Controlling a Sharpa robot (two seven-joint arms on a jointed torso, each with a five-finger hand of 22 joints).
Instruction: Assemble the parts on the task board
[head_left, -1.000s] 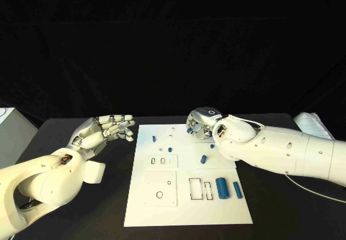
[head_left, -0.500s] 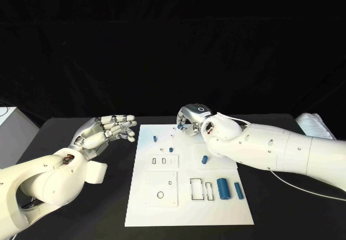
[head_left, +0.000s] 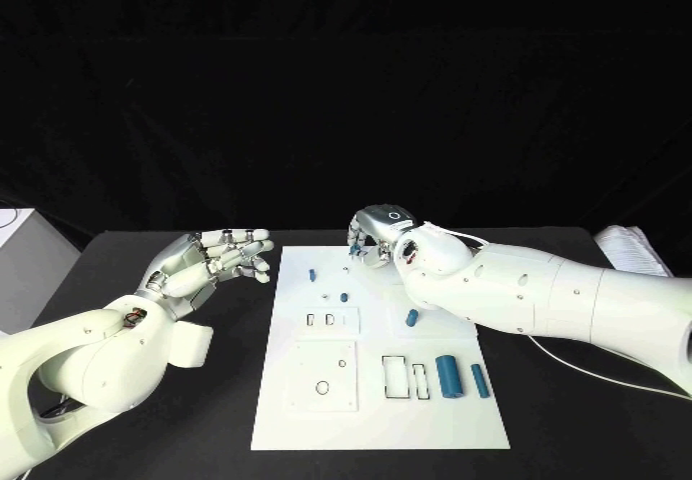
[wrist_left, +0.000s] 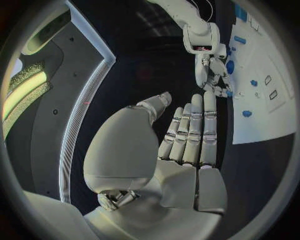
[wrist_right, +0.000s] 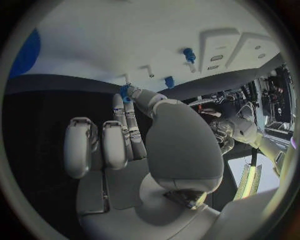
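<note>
Head view: white task board (head_left: 378, 400) mid-bench (head_left: 216, 420), blue parts (head_left: 446, 375) lying on it; right hand (head_left: 378, 232) over its far edge; left hand (head_left: 216, 258) beside it, fingers apart, holding nothing.

Left wrist view: same spread fingers (wrist_left: 201, 125).

Right wrist view: small blue part (wrist_right: 125, 92) pinched at fingertips (wrist_right: 128, 100).

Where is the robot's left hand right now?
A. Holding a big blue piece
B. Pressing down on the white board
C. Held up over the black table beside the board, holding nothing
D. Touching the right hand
C: the left hand hangs over the black table beside the task board, fingers apart and nothing in them.
</note>
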